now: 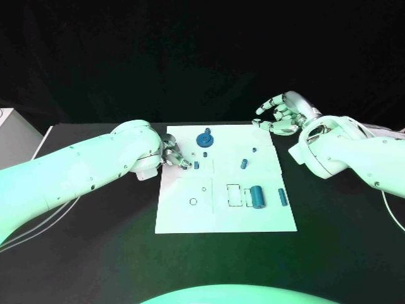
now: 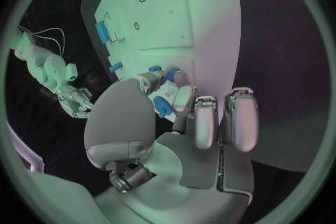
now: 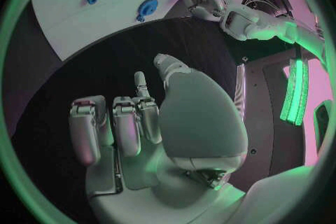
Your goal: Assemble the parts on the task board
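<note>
The white task board (image 1: 223, 212) lies in the middle of the black table. My left hand (image 1: 174, 155) hovers at its left edge, thumb and a finger just above a small blue part (image 1: 195, 166) (image 2: 162, 105) on the board. A round blue part with a knob (image 1: 205, 139) stands at the far end. Small blue pieces (image 1: 243, 163) lie mid-board; a blue cylinder (image 1: 258, 197) and a slim blue bar (image 1: 282, 196) lie at the right. My right hand (image 1: 280, 114) (image 3: 136, 123) hovers off the far right corner, fingers loosely bent and apart, holding nothing.
A white box (image 1: 2, 136) stands at the table's left edge. Thin cables (image 1: 402, 132) run behind my right arm. Outlined slots (image 1: 233, 193) and small holes (image 1: 193, 201) mark the near half of the board.
</note>
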Motion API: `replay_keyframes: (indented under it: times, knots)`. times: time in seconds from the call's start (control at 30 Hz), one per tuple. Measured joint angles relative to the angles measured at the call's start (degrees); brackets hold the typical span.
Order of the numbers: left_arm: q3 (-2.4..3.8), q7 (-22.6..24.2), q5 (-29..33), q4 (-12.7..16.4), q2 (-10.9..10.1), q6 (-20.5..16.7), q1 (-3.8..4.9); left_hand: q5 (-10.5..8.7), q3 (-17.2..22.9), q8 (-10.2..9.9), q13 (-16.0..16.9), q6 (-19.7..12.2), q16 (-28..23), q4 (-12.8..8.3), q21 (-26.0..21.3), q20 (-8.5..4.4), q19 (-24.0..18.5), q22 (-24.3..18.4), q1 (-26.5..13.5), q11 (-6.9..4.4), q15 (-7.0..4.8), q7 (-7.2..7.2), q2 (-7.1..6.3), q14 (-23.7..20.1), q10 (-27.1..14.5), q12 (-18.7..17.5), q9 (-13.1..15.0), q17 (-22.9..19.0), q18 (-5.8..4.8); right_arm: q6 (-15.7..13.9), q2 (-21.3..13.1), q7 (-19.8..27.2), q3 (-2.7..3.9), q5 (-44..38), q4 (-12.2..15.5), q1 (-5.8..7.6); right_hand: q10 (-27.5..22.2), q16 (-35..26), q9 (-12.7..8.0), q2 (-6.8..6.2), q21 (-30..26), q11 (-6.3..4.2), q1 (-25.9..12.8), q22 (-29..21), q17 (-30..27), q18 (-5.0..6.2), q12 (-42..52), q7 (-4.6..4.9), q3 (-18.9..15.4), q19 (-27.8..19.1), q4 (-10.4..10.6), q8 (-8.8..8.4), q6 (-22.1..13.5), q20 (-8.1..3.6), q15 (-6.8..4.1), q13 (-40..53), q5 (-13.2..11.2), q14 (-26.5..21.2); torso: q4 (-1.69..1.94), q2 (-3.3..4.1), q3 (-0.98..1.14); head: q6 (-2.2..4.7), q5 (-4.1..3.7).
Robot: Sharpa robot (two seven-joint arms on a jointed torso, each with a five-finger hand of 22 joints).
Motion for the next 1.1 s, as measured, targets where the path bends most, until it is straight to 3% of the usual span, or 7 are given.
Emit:
replay_keyframes:
  times: [0.27,0.53,0.9,1.1]
  knots:
    - [0.04,0.07,-0.22,-0.10,-0.02,-0.10,-0.05,-0.29,-3.80,0.01,0.00,0.17,0.00,0.03,0.00,0.00,0.00,0.00,-0.80,0.00,0.00,0.03,0.80,0.00,0.00,0.00,0.18,0.00,0.00,0.00,-0.06,0.00,0.00,-0.02,0.03,0.00,0.00,0.00,0.00,0.00,0.00,0.00,0.00,0.00,0.00,0.00,0.00,0.00,0.00,0.00,0.00,0.00,0.00,0.00,0.00,0.02,0.00,0.00,-0.03,0.01,-0.02,0.11,0.01]
    - [0.10,0.11,-0.46,0.11,-0.15,-0.34,-0.13,-0.29,-6.65,0.03,0.00,0.19,0.00,0.03,0.00,0.00,0.00,-0.01,-1.45,0.00,0.00,0.05,0.66,0.00,0.00,0.00,0.38,0.00,0.00,0.01,-0.08,0.00,0.00,-0.03,0.02,-0.02,0.00,0.00,0.00,0.00,0.00,0.00,0.00,0.04,0.00,0.00,0.00,0.00,0.00,0.00,0.00,0.00,0.00,0.00,0.00,0.01,0.00,0.00,-0.05,0.03,-0.02,0.15,-0.10]
    - [0.17,0.12,-0.79,0.47,-0.31,-0.80,-0.28,-0.29,-7.41,0.04,0.05,0.19,0.00,0.03,0.00,0.00,0.00,-0.01,-1.45,0.00,0.00,0.05,0.66,0.00,0.00,0.00,0.43,0.00,0.00,0.01,-0.10,0.00,0.00,-0.05,0.00,-0.01,0.00,0.00,-0.01,0.00,0.00,0.00,0.01,0.04,0.00,0.00,0.00,0.00,-0.01,0.00,0.00,0.00,0.00,0.00,0.00,0.01,0.00,0.00,0.00,-0.01,0.01,0.13,-0.20]
    - [0.55,0.10,-0.94,0.81,-0.76,-1.43,-0.52,-0.81,-9.17,0.00,0.13,0.14,0.00,0.03,0.00,0.00,0.00,-0.02,-1.67,0.00,0.00,0.03,0.88,0.00,0.00,0.00,0.52,0.00,0.00,0.02,-0.12,0.00,0.00,-0.06,-0.02,-0.01,0.00,0.00,0.09,0.00,0.00,0.00,0.01,0.03,0.00,0.00,0.00,0.00,-0.01,0.00,0.00,0.00,0.00,0.00,0.00,0.00,0.00,0.00,0.02,-0.03,0.01,0.24,-0.13]
